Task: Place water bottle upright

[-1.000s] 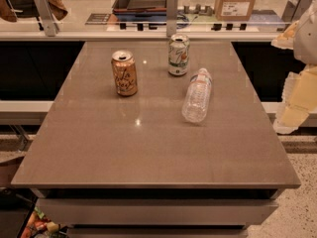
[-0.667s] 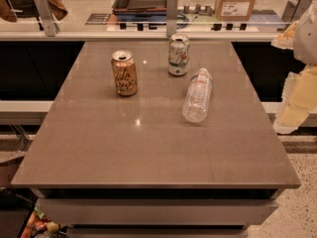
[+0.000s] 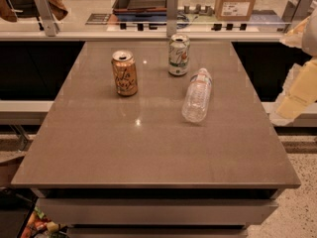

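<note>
The water bottle (image 3: pixel 197 95) lies on its side on the table (image 3: pixel 148 148), just front-right of the white-green can (image 3: pixel 179 54). The gripper (image 3: pixel 299 86) hangs well right of that can; its grip state cannot be told.

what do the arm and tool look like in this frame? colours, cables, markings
Arm: pale cream-white, smooth blocky shell, at the view's right edge. Tool: tapered cream-yellow piece just below it, off the right side of the table. No cables or markings show; the frame cuts off most of both.
</note>
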Robot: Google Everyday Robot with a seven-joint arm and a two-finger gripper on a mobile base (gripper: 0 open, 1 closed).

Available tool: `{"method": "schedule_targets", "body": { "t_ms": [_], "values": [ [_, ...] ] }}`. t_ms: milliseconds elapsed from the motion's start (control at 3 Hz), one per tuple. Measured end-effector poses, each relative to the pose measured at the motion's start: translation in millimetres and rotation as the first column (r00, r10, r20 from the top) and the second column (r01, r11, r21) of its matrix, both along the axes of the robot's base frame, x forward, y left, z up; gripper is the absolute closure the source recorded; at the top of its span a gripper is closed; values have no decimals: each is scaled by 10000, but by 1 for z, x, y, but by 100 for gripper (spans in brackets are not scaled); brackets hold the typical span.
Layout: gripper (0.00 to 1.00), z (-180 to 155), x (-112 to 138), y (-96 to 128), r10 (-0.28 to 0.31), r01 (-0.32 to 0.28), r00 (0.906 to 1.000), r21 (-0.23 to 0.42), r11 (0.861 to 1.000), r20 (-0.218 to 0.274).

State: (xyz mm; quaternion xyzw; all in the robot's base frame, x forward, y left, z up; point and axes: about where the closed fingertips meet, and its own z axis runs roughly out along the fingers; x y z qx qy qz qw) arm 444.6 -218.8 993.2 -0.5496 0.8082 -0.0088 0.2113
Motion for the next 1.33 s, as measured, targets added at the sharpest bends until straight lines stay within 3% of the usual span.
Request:
{"method": "schedule_targets", "body": {
  "t_ms": [333,667,1000,1333],
  "values": [
    [0,-1,3,0,-1368,1393,9902,1433,9798,-268],
    [0,-3,10,1,-2933,3023,9532,2605,9169,-737],
    [0,-4,16,1,-4395,4494,8921,3085,8384,-1052],
    [0,-2,15,1,-5037,5234,8507,3312,7851,-1504]
  ]
}}
